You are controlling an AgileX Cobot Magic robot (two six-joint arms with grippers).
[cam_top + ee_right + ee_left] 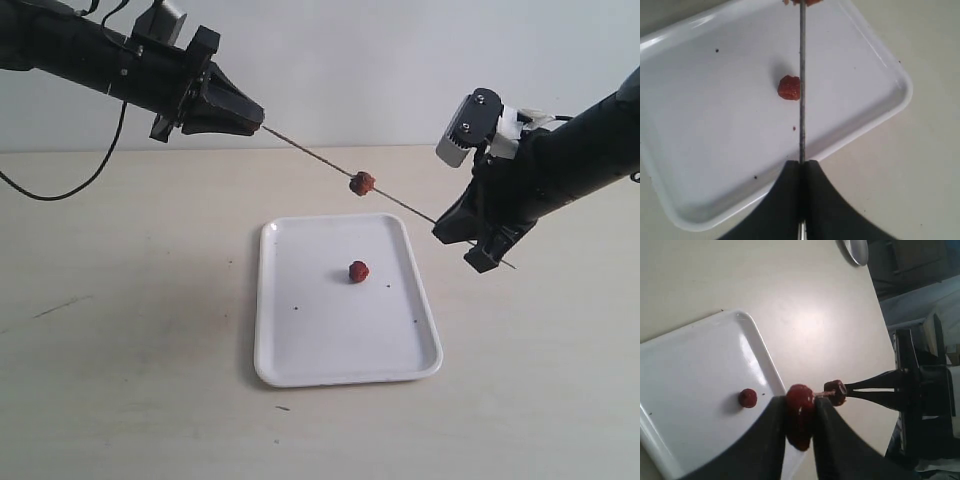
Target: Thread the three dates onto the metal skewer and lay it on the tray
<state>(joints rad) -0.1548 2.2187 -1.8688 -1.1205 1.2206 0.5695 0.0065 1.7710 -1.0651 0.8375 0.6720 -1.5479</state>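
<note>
In the exterior view, the metal skewer (310,154) slants above the tray (300,340), spanning from the left gripper (255,122) to the right gripper (445,230). The threaded date (362,183) sits partway along it, and the loose date (358,271) lies on the tray.

In the left wrist view, the left jaws pinch the held date (800,415) at the skewer's end (whether it is pierced cannot be told).

In the right wrist view, the right jaws are clamped tight on the skewer.

Judging by this, one date is on, one is going on, and the last date and the laying-down remain.

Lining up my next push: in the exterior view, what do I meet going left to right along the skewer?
left gripper → date threaded on the metal skewer → right gripper
</note>
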